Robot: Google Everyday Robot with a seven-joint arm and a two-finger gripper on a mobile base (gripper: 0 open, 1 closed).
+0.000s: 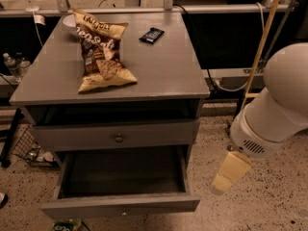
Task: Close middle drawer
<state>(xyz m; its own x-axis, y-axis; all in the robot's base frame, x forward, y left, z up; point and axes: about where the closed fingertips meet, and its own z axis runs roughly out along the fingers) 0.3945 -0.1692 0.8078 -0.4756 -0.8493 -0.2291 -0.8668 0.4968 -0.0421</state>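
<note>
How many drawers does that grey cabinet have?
2. The upper drawer, with a round knob, is almost pushed in; the middle drawer below it is pulled far out. Lower ones may be out of frame. The claw hangs to the right.
</note>
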